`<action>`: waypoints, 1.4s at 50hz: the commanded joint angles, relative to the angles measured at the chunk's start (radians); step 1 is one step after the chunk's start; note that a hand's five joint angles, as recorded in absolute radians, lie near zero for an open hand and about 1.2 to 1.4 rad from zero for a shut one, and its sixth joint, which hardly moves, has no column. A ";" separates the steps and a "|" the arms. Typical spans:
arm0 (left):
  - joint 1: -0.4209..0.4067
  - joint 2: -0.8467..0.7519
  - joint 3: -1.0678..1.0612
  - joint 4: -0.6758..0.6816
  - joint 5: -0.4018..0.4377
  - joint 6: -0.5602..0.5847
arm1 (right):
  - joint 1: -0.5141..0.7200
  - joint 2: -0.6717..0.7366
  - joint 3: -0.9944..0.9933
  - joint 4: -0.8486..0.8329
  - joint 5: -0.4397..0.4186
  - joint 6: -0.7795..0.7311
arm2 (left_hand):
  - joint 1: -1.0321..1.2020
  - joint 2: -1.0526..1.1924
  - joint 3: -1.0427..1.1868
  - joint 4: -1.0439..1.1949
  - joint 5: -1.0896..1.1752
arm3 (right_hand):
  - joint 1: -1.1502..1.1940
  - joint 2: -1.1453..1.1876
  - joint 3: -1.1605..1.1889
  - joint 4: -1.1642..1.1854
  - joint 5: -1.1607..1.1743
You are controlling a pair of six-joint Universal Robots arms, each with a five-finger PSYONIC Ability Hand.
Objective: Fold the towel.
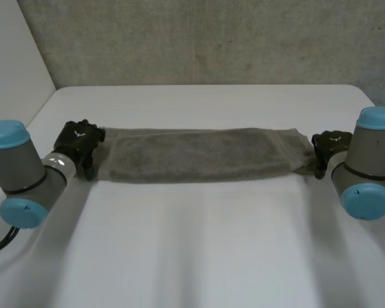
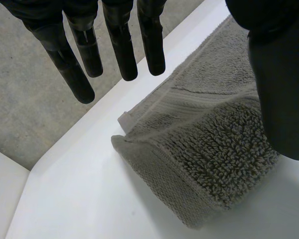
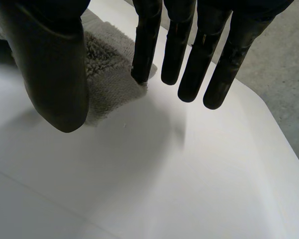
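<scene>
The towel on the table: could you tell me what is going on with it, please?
A two-armed robot is partway through folding a grey towel, which lies across the white table as a long strip and seems doubled over lengthwise. The left hand is at one short end, fingers straight, not gripping the cloth. The right hand is at the other short end, also open, with one fingertip touching the towel's edge. Neither hand holds the towel.

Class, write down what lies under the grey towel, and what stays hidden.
The towel lies on the white table, which shows around its edges. The tabletop beneath the cloth is covered, so anything there cannot be seen.
</scene>
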 commanded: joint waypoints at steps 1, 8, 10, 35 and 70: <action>0.000 0.015 -0.008 -0.001 0.000 -0.003 | 0.010 0.000 0.003 0.013 -0.001 0.005 | -0.324 -0.256 -0.120 -0.366 -0.194 | -0.090 -0.112 -0.100 -0.095 -0.069; -0.001 0.018 -0.013 -0.001 0.000 -0.003 | 0.008 0.000 0.001 0.013 -0.003 0.005 | -0.324 -0.256 -0.120 -0.366 -0.194 | -0.078 -0.100 -0.088 -0.083 -0.058; -0.001 0.018 -0.011 -0.001 0.000 -0.001 | 0.007 0.000 -0.004 0.013 -0.003 0.006 | -0.324 -0.256 -0.120 -0.366 -0.194 | -0.075 -0.097 -0.085 -0.080 -0.055; -0.011 0.194 -0.056 -0.024 0.008 -0.148 | -0.172 0.004 -0.080 0.066 0.002 -0.256 | -0.356 -0.288 -0.152 -0.398 -0.227 | 0.781 0.759 0.771 0.776 0.802; -0.069 0.293 -0.024 -0.049 0.003 -0.228 | 0.522 0.102 -0.363 -0.145 -0.165 -0.580 | -0.391 -0.324 -0.187 -0.433 -0.262 | 0.781 0.759 0.771 0.776 0.802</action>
